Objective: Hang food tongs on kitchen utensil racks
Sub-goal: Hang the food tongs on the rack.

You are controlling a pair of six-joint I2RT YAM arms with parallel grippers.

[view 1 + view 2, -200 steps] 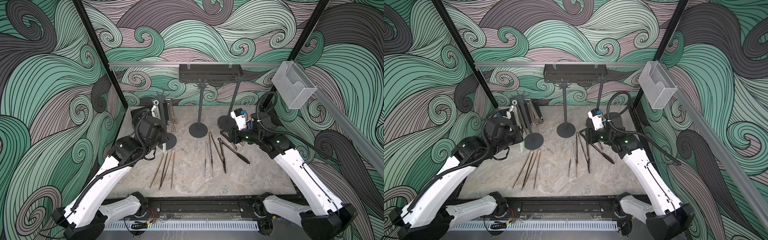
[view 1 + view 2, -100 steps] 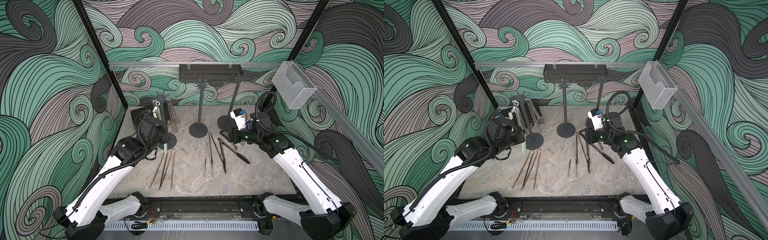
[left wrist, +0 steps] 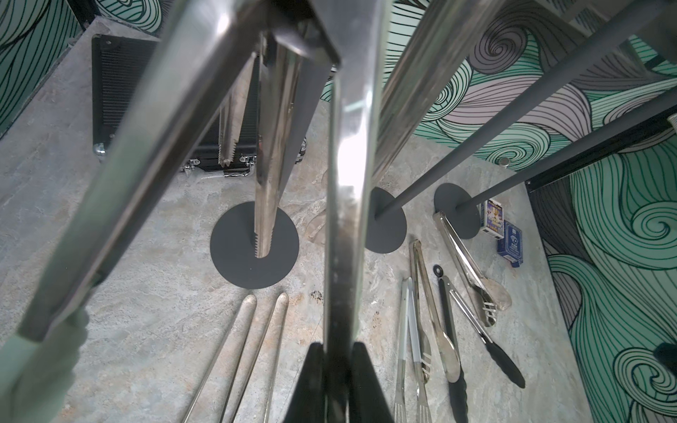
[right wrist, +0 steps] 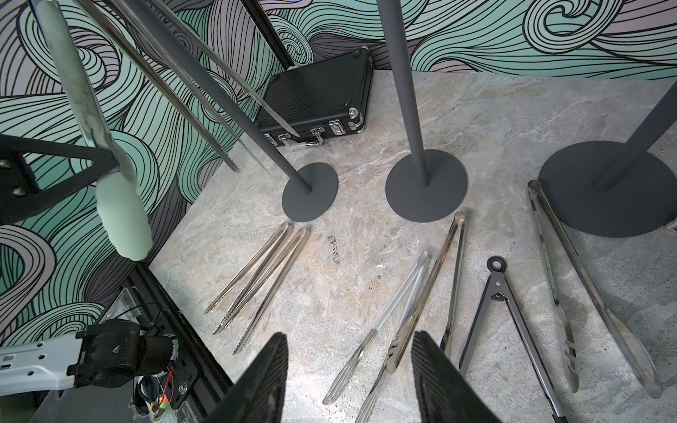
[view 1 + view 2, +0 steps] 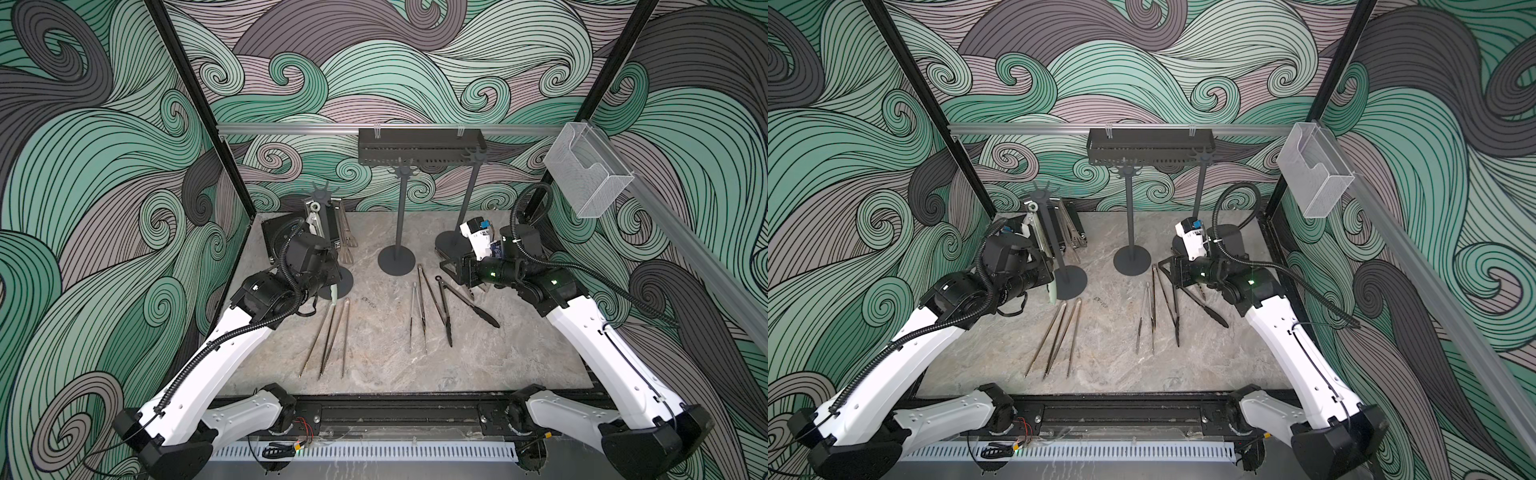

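Steel green-tipped tongs [image 4: 124, 227] held beside the left rack [image 5: 325, 194].
My left jaws grip one arm; right jaws open, empty, above loose tongs [image 5: 419, 307] on table [image 5: 374, 365].

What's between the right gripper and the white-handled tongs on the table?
Nothing visible. The right gripper hangs open above the tabletop, and the white-handled tongs lie in plain view just ahead of it. The nearest rack foot stands farther off, out of the path.
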